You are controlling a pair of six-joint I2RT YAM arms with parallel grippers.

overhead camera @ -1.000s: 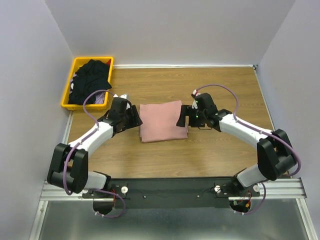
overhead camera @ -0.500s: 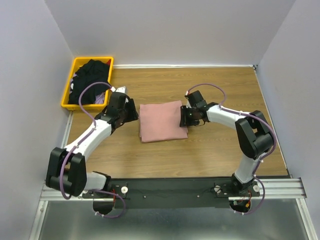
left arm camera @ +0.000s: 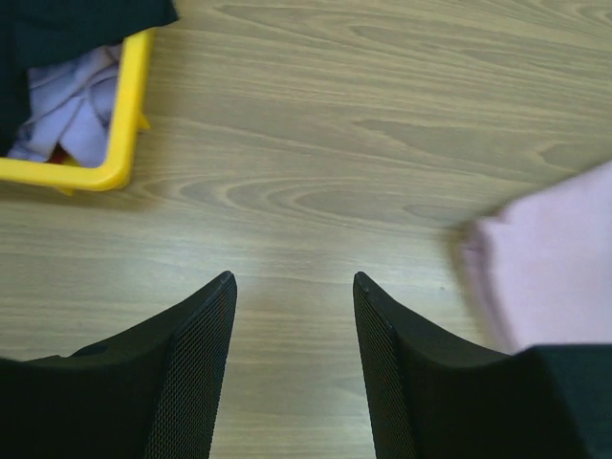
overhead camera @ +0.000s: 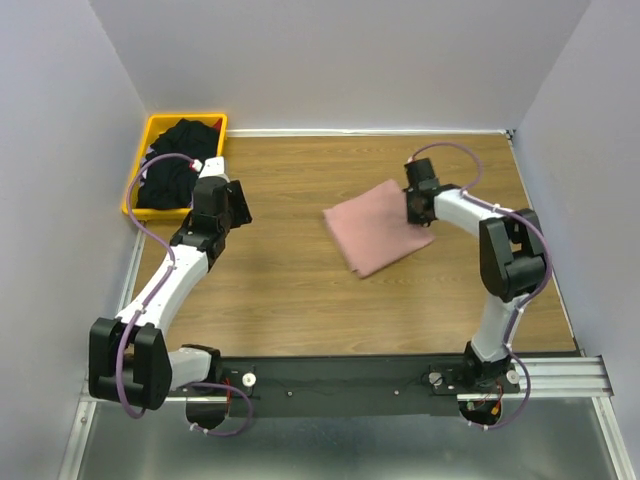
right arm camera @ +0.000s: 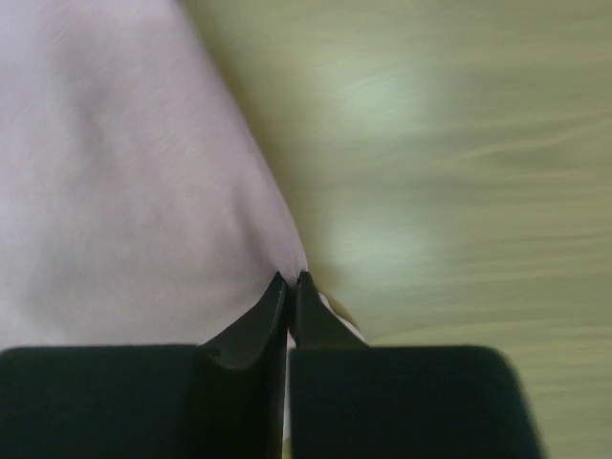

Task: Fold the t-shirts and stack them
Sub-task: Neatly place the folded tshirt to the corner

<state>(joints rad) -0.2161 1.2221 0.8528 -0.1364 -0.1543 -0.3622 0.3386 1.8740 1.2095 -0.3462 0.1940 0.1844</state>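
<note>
At the upper left of the overhead view a yellow bin (overhead camera: pixel 132 190) sits at the table's (overhead camera: pixel 300 300) left edge, with the black tees (overhead camera: pixel 178 160) heaped inside it. In the left wrist view a pale cloth (left arm camera: pixel 67 115) shows under the black one at the bin's near corner.

Just right of the bin, the left gripper (overhead camera: pixel 232 203) hangs over bare wood. Its fingers (left arm camera: pixel 182 363) stand apart with only the table between them, holding nothing. It is near the bin and well apart from the pink tee.

The pink tee (overhead camera: pixel 378 228) lies right of centre on the table, folded into a flat square and turned at an angle, one corner pointing toward the lower edge of the frame. Only plain pink cloth faces up. In the left wrist view its edge shows blurred at the right side.

At the tee's upper right edge, the right gripper (overhead camera: pixel 413 210) is down on the cloth. In the right wrist view its jaws are pressed together, pinching the tee's edge, with a sliver of pink showing just beside the tips. Bare wood fills the right of that view.
</note>
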